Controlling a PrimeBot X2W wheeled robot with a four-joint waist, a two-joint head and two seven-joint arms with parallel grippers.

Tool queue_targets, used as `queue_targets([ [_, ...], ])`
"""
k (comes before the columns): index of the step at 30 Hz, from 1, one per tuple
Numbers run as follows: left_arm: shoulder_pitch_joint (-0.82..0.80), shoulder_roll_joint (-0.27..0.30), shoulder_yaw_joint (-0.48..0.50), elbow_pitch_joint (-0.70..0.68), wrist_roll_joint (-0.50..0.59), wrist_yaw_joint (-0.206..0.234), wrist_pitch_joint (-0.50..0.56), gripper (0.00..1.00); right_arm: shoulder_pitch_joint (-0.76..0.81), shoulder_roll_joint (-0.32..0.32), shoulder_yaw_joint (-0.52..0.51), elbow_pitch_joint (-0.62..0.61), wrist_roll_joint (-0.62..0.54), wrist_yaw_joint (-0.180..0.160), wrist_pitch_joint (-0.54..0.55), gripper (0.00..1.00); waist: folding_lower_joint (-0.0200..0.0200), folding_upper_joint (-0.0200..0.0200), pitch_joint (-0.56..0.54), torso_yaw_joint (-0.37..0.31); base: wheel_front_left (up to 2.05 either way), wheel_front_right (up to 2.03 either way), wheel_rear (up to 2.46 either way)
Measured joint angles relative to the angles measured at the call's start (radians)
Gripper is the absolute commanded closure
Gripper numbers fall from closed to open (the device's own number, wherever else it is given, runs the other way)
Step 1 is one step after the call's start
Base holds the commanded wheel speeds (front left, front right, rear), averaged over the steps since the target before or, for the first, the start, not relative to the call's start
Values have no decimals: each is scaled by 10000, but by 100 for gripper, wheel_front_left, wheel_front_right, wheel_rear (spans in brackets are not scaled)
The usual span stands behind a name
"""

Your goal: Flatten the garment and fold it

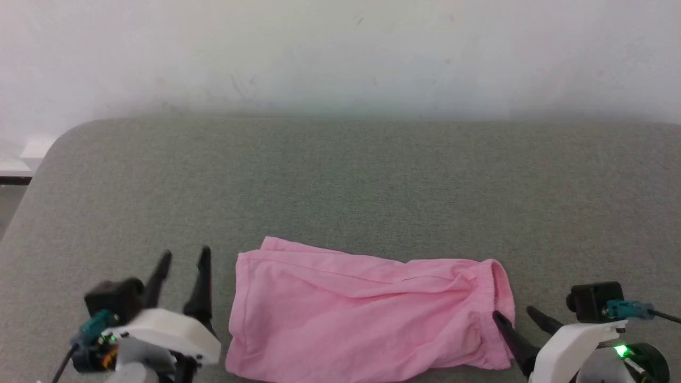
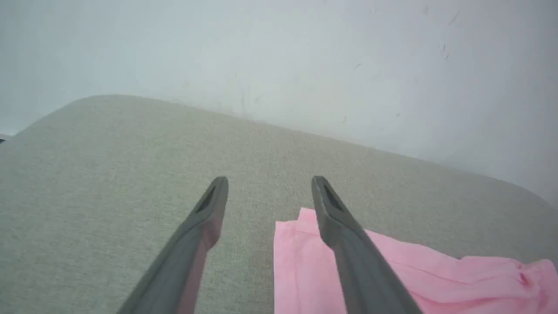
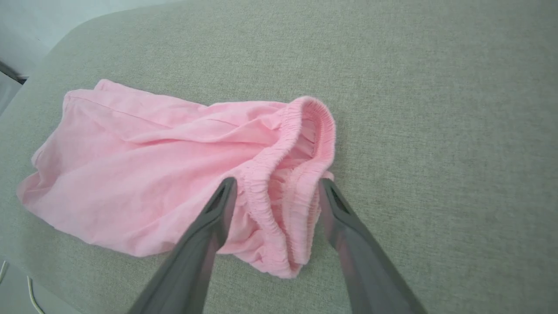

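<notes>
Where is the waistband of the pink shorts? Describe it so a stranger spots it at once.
Start at the wide grey-green padded surface below the pale wall; the pink shorts lie at its near edge. The waistband is their end on the robot's right, between the fingers of the open right gripper. It alone is puckered into tight elastic gathers, while the rest is ungathered thin cloth.

My left gripper (image 1: 185,256) sits low on my left, fingers spread and pointing forward. My right gripper (image 1: 515,314) angles inward, its fingers parted too.
</notes>
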Motion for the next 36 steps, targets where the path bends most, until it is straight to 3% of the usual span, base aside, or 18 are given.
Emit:
queue_targets([
  [3,80,-430,1175,-612,1415,-54,-4,0,-52,-2,-276,44,-113,0,506,0,0,0,19,133,0,0,0],
  [8,805,-1300,2610,-995,3243,-830,-12,0,-600,-134,-314,913,-102,0,1116,0,0,0,156,359,0,0,0],
  [19,1714,-2686,4134,-1089,5534,-2247,-10,0,-1470,-180,-290,3116,453,0,1662,0,0,0,423,852,0,0,0],
  [20,1753,-2773,4217,-1070,5653,-2347,-10,0,-1525,-203,-272,3202,518,0,1772,34,0,0,430,886,0,0,0],
  [21,1782,-2853,4272,-1039,5751,-2454,-10,0,-1569,-207,-267,3266,644,-2,1848,60,0,0,432,909,0,0,0],
  [23,1864,-3020,4405,-993,5896,-2652,-10,0,-1629,-272,-151,3340,859,-4,1990,94,0,0,407,914,0,0,0],
  [24,1881,-3089,4458,-953,5969,-2755,-10,0,-1655,-303,-84,3359,924,-4,2004,100,0,0,388,908,0,0,0],
  [31,1975,-3511,4786,-648,6383,-3304,-10,0,-1646,-589,558,3049,1269,-2,1687,100,1,0,171,832,0,0,0],
  [36,2074,-3666,4987,-510,6541,-3551,-10,0,-1457,-1072,38,2171,1118,2,1576,100,0,0,-13,803,0,0,0],
])
